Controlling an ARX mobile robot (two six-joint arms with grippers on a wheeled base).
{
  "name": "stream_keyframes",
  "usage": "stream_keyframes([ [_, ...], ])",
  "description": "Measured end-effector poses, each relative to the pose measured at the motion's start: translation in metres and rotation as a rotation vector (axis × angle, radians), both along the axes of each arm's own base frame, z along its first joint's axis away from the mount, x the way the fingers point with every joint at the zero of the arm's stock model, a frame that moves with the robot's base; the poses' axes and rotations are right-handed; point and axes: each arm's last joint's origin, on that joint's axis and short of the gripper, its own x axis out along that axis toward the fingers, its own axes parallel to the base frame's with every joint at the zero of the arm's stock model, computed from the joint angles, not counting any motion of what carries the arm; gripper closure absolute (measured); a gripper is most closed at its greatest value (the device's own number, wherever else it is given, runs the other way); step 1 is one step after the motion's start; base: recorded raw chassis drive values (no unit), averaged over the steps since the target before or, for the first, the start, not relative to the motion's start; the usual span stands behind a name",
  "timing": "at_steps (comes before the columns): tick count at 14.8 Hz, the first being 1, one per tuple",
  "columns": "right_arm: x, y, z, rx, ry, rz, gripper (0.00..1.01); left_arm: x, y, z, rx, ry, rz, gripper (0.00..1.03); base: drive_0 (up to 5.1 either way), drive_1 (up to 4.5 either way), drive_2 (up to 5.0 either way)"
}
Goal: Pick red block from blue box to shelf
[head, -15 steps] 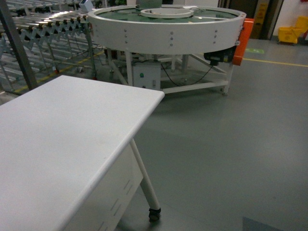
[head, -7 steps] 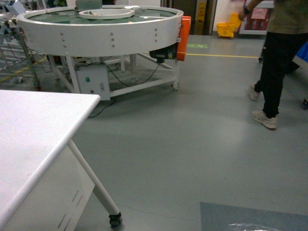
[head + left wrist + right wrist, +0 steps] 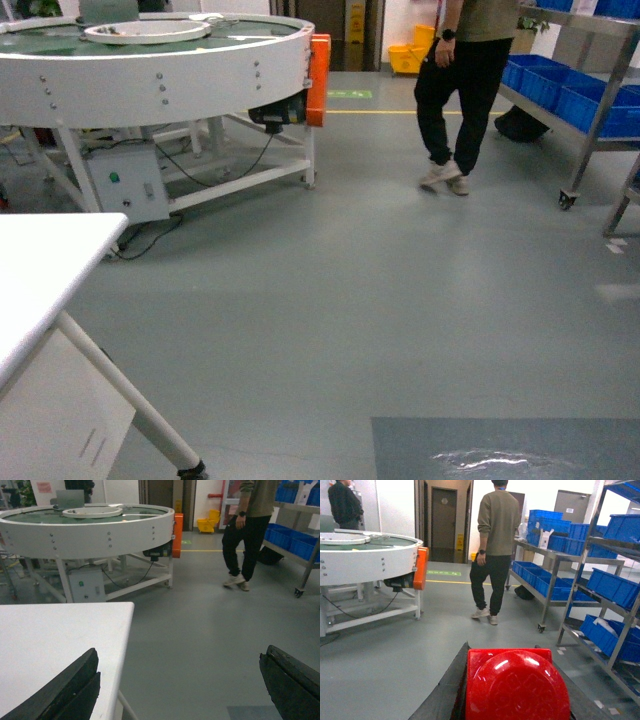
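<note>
The red block [image 3: 515, 685], glossy with one round stud facing the camera, fills the bottom of the right wrist view. My right gripper [image 3: 509, 652] is shut on it, a black finger on each side. The shelf [image 3: 600, 580], a stainless-steel rack, stands to the right and also shows at the head view's right edge [image 3: 600, 90]. My left gripper [image 3: 180, 655] hangs open with nothing between its fingers, over the corner of a white table [image 3: 55, 640]. The blue box is out of view. Neither gripper shows in the head view.
A big round white conveyor table [image 3: 150, 60] stands at the back left. A person [image 3: 460, 80] walks on the grey floor between it and the shelf. Dark blue crates [image 3: 615, 587] sit on the shelf tiers. The white table's corner [image 3: 40, 270] is at left.
The head view has swung to the right: the white table and round conveyor slid left, and the person and the shelf with blue crates came into view.
</note>
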Motion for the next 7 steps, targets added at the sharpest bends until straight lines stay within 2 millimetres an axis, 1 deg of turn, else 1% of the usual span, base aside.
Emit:
stream_keyframes([
  [2, 0.0002, -0.0002, -0.0002, 0.000, 0.002, -0.002, 0.74, 0.0000, -0.0001, 0.0004, 0.000, -0.004, -0.002, 0.05, -0.8, 3.47, -5.1],
  [7, 0.0003, -0.0001, -0.0003, 0.000, 0.004, -0.001, 0.74, 0.0000, -0.0001, 0.0005, 0.000, -0.005, -0.003, 0.05, 0.1, 4.41, -4.1],
])
